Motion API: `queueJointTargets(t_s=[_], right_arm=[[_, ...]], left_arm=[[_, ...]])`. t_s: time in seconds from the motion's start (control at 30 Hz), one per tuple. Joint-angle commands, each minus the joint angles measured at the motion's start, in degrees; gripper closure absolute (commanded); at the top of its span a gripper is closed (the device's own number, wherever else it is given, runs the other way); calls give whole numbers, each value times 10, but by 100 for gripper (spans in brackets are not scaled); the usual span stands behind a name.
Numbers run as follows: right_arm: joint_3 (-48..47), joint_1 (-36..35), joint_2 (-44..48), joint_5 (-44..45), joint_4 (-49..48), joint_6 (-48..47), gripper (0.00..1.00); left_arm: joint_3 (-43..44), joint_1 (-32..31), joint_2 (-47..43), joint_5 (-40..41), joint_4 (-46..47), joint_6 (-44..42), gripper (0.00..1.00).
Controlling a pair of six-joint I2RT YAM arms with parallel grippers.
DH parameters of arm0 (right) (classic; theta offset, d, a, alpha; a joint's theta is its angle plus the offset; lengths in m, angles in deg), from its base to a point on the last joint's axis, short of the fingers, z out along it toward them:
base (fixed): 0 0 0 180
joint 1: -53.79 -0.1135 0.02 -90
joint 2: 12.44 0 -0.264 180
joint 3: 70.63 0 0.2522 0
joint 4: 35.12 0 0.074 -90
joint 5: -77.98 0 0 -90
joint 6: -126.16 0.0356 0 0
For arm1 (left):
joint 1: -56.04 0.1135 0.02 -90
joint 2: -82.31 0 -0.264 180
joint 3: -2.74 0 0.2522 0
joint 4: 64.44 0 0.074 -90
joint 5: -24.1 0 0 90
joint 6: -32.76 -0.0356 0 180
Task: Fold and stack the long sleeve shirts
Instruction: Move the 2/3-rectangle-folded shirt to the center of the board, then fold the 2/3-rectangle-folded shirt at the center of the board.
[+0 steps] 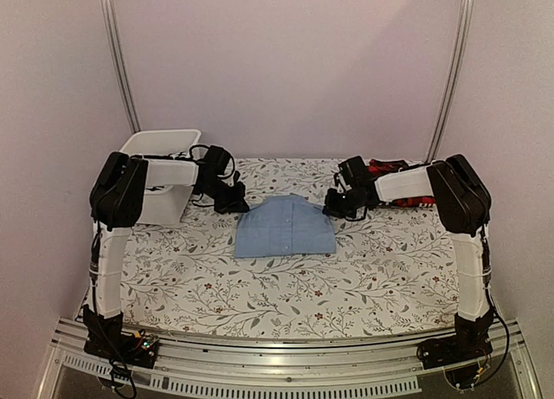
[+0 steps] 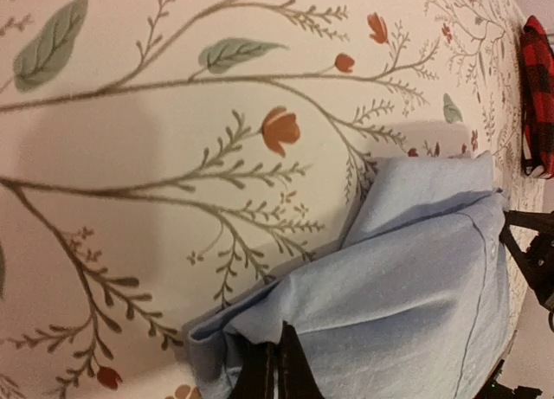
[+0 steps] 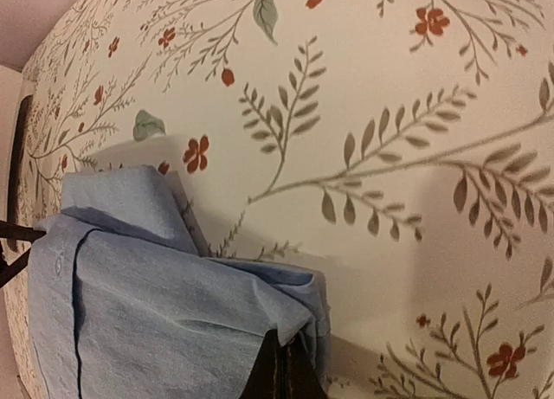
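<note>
Mid-table, light blue shirt (image 1: 286, 228) lies flat, collar end toward the far edge, width running left-right. Left gripper (image 1: 232, 198) is clamped on its far-left corner, right gripper (image 1: 336, 207) on the far-right one, each arm on its own side. Likely next: draw both corners toward the near edge. Plaid shirt (image 1: 387, 166) sits far right, behind the right arm.

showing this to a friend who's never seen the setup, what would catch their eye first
The light blue shirt at mid-table on the flowery tablecloth stands out first, with the left pincer and the right pincer each shut on a far corner of it, on its own side. Next come the red-and-black plaid shirt, bunched at the far right behind the right arm, and a white bin at the far left.
</note>
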Motion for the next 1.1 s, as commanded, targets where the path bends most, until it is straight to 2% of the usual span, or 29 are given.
queueJointTargets(t_s=[0.0,0.17,0.4,0.7,1.0,1.07], right_arm=[[158,-24,96,8,-1,18,100],[286,-71,236,52,-7,59,100],[306,-99,314,93,12,83,100],[229,-99,289,124,28,53,100],[161,-75,192,124,33,29,99],[154,-68,182,124,32,19,86]], left_arm=[[-129,-33,-103,-15,65,23,100],[-273,-60,-233,-2,118,44,100],[-351,-60,-333,21,111,46,100],[-363,-33,-328,44,99,26,100],[-300,-15,-250,51,92,5,100],[-286,-12,-241,62,80,1,99]])
